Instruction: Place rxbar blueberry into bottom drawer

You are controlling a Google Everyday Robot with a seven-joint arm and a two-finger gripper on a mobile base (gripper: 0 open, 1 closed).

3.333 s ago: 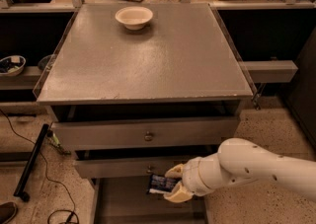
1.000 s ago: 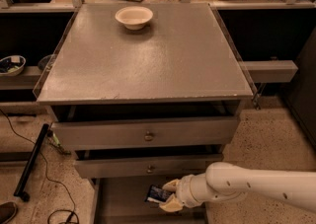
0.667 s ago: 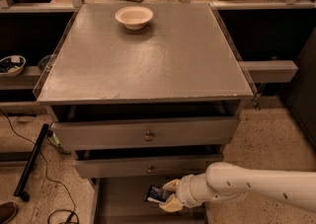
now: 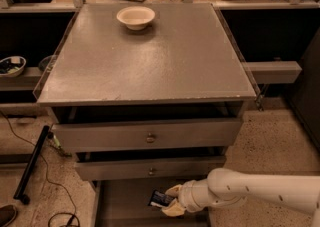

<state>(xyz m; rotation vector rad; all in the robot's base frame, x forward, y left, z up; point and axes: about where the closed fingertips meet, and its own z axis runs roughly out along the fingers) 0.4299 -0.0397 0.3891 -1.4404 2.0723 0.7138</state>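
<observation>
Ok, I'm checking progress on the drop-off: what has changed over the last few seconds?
The hand, still gripping the rxbar blueberry, came down with the arm, lower over the open bottom drawer; in the last second it barely moved. Nothing was let go. The white bowl stayed put on the cabinet top.

You'll see the rxbar blueberry (image 4: 160,199), its dark wrapper showing a bluish patch, tilted over the pulled-out grey bottom drawer (image 4: 125,198) at 6 o'clock. The gripper (image 4: 171,200) pinches it from its 3 o'clock side.
</observation>
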